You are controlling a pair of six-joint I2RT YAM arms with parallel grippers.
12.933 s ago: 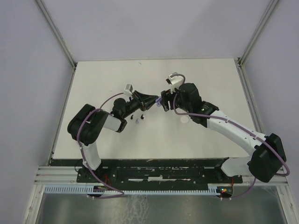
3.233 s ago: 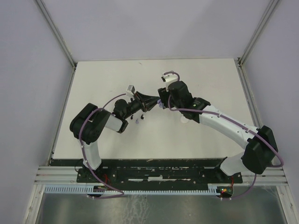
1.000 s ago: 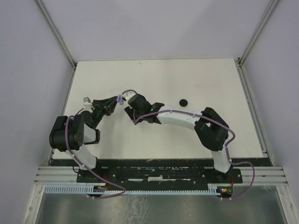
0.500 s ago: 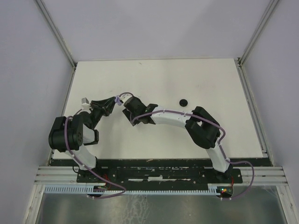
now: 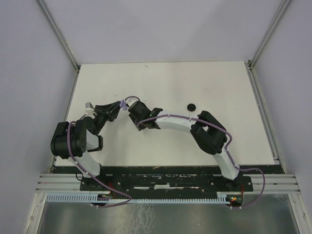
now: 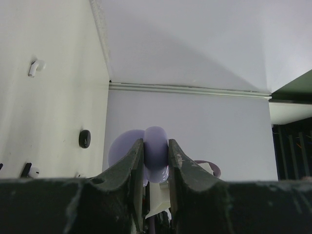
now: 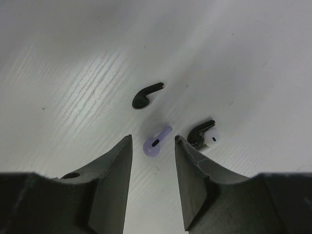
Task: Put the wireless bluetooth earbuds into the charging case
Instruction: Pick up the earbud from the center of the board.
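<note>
Above the white tabletop (image 5: 219, 83), the left tool (image 6: 156, 142) is pressed together on the lilac charging case (image 6: 156, 158), gripped edge-on, so what is inside it cannot be seen. The right tool (image 7: 153, 139) is partly spread and holds nothing, with the lilac earbud (image 7: 156, 145) lying in the gap between its fingers. A black earbud (image 7: 145, 96) lies at the lilac one's 12 o'clock, and a second black earbud (image 7: 199, 131) touching a white earbud (image 7: 213, 139) lies at its 3 o'clock, just beside one fingertip.
</note>
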